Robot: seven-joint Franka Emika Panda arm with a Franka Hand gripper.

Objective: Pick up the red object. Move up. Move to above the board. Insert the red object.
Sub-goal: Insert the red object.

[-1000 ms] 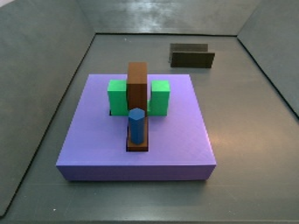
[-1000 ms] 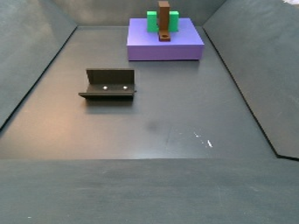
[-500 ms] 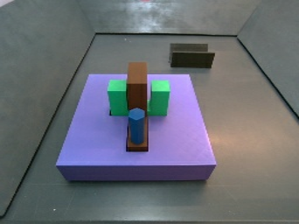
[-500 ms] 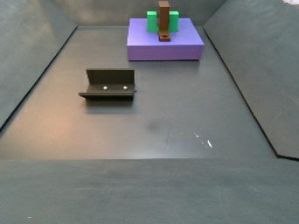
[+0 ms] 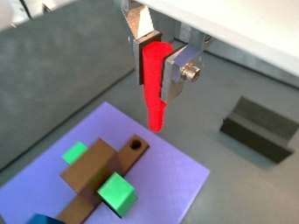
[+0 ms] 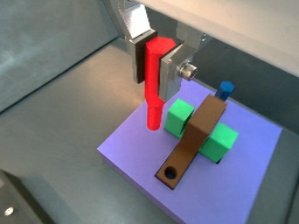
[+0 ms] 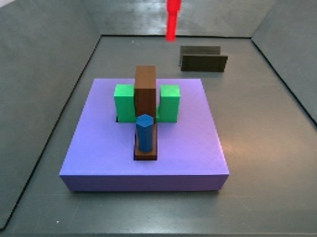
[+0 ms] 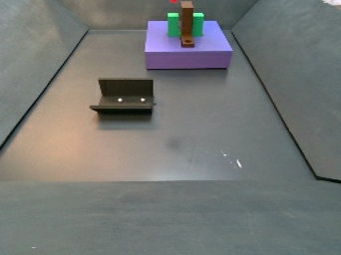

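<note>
Your gripper (image 5: 153,59) hangs high above the purple slab (image 5: 176,179), fingers (image 5: 179,70) pinching the red stick (image 5: 156,83) by its upper end; it points straight down, clear of everything. In a side view the stick (image 7: 173,18) shows at the far top. Below, the brown board (image 6: 197,136) lies between green blocks (image 6: 179,116), its hole (image 6: 172,172) open, a blue peg (image 7: 145,132) standing at its near end. The fixture (image 8: 124,97) sits well apart on the floor.
</note>
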